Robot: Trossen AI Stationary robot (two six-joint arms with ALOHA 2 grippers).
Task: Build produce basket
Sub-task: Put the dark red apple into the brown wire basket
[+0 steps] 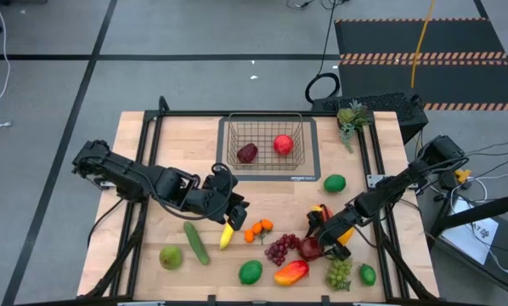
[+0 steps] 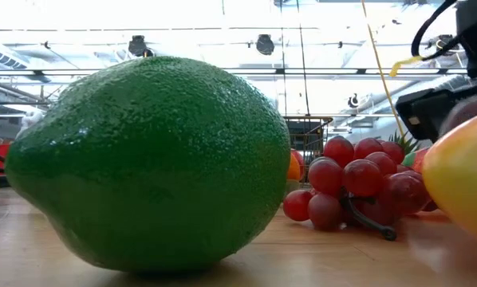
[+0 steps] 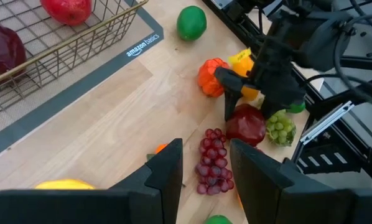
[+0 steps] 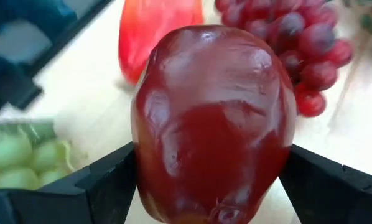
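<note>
The wire basket [image 1: 267, 140] sits at the table's far middle with a red apple [image 1: 283, 144] and a dark red fruit [image 1: 247, 153] lying in it. My right gripper [image 1: 316, 244] is low over the near right of the table, shut on a dark red apple [image 4: 214, 124]. Beside it lie purple grapes [image 1: 279, 249], a mango [image 1: 290, 272] and green grapes [image 1: 339, 274]. My left gripper [image 3: 204, 168] is open above the table middle, touching nothing. A banana [image 1: 227, 235] lies just near of it, and the purple grapes [image 3: 214, 162] lie beyond its fingertips. My right gripper pinches the dark red apple across its widest part [image 4: 145, 155], with one finger [image 4: 111, 180] on each side. The fingers slant down from the table's far right [image 3: 229, 87]. The apple [image 3: 246, 124] sits upright below them. I cannot tell whether it rests on the table.
Loose on the near half of the table are a cucumber [image 1: 196, 242], a pear [image 1: 171, 257], small oranges [image 1: 258, 229], green fruits [image 1: 251, 272] [image 1: 368, 274] [image 1: 335, 183] and a yellow-orange piece [image 1: 322, 212]. A spiky green plant [image 1: 353, 116] stands at the far right. A big green fruit [image 2: 151, 159] fills the low view.
</note>
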